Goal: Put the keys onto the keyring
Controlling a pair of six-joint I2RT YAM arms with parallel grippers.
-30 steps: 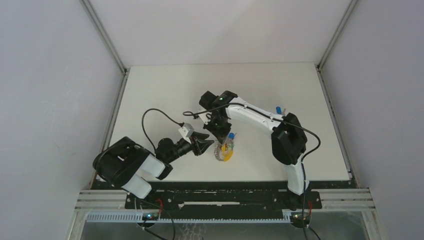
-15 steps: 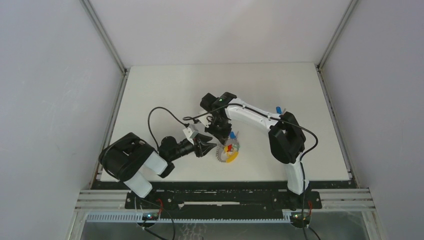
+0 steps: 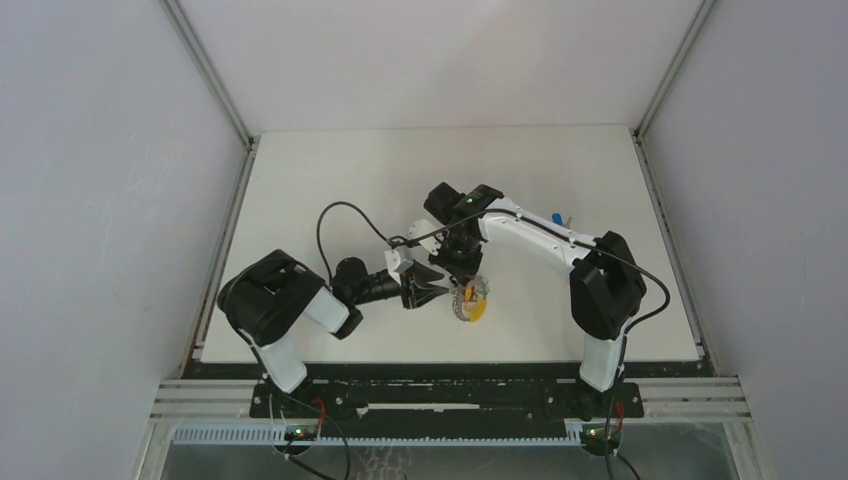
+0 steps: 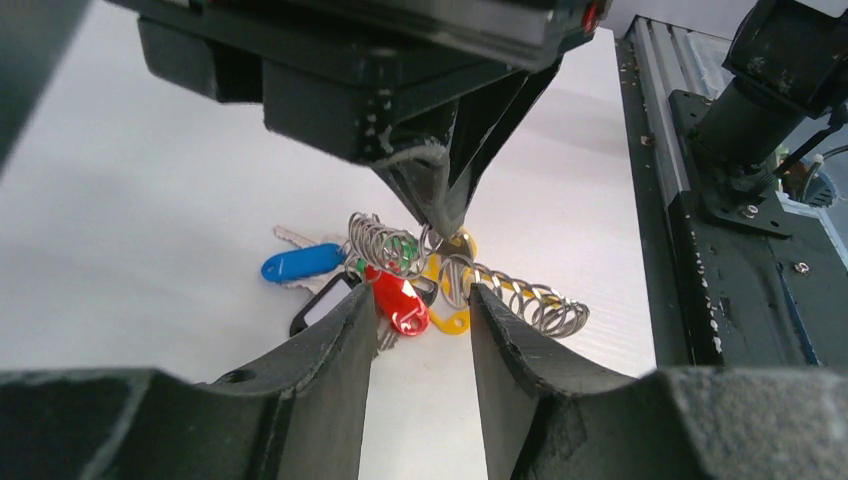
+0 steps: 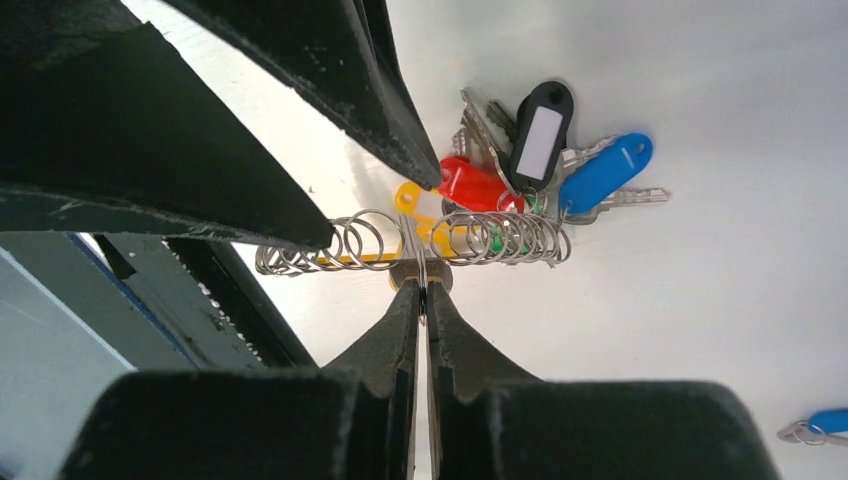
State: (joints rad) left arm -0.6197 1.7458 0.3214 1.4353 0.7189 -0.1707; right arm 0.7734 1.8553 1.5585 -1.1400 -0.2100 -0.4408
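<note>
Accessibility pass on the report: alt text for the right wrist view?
The right gripper, shut, pinches a loop of the silver coiled-wire keyring. Its red, yellow, blue and black tagged keys hang above the white table.

The left arm [image 3: 290,305] lies low, stretched from the table's near left edge toward the middle. The left pincer [image 3: 432,290] points right, jaws partly apart. The right arm [image 3: 540,235] arches in from the near right corner, wrist bent downward. The right pincer [image 3: 463,278] is pinched tight on the keyring [image 5: 460,240], just beside the left one's tips.
</note>
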